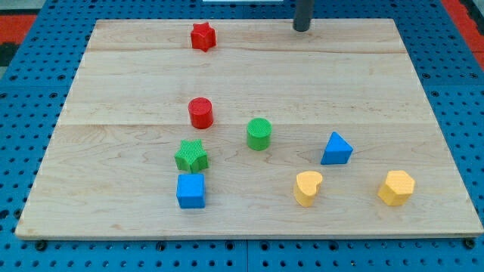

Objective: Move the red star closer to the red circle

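The red star lies near the top edge of the wooden board, left of centre. The red circle stands well below it, almost straight down the view. My tip is at the top of the board, far to the right of the red star and touching no block.
A green star and a blue cube lie below the red circle. A green circle is to its right. A blue triangle, a yellow heart and a yellow hexagon lie at lower right. The board sits on a blue pegboard.
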Controlling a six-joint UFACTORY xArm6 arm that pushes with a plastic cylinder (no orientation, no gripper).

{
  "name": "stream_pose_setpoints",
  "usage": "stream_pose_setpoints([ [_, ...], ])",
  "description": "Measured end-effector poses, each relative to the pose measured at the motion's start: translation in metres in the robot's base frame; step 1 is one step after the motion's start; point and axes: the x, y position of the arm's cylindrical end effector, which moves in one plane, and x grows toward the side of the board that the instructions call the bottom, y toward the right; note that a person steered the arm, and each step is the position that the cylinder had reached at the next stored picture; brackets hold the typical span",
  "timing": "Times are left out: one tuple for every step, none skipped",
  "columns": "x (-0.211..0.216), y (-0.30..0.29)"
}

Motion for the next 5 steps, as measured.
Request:
stream_pose_setpoints([
  [0.005,-0.079],
  [0.006,-0.153],
  [0.035,-0.192],
  [0.098,-0.204],
  [0.124,-0.225],
])
